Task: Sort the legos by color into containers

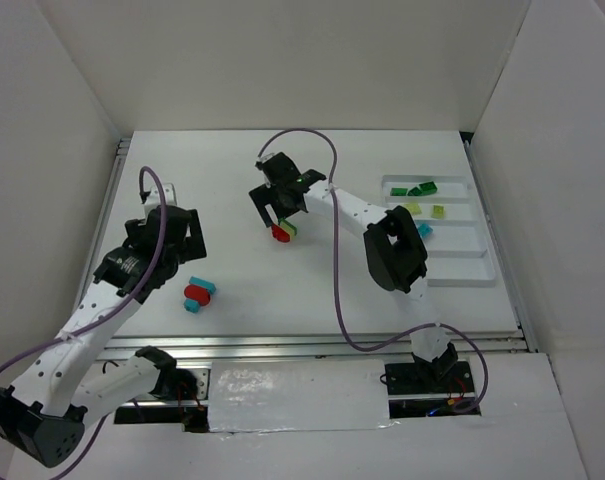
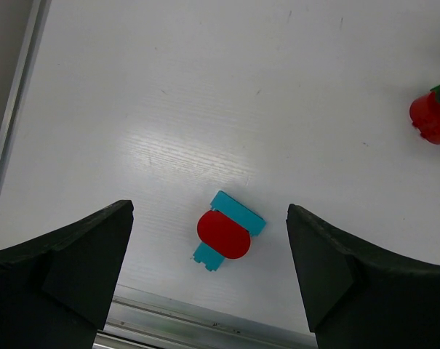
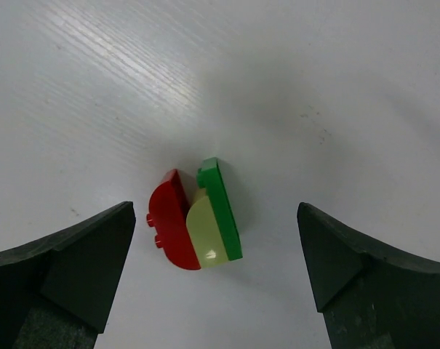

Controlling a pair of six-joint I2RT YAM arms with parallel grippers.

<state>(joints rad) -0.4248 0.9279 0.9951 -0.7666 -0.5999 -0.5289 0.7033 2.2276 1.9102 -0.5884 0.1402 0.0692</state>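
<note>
Right wrist view: red, cream, green legos (image 3: 196,222) centred between wide-spread right gripper (image 3: 216,212).

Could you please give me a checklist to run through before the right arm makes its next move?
1. Right end effector open: ok.
2. Red lego, cream lego and green lego centred in its opening: ok.
3. Those three apart for a one-colour pick: not ok, they touch.
4. Left end effector open over the red and cyan pair: ok.
5. Tray compartment free for red: cannot tell, the arm hides part.
</note>
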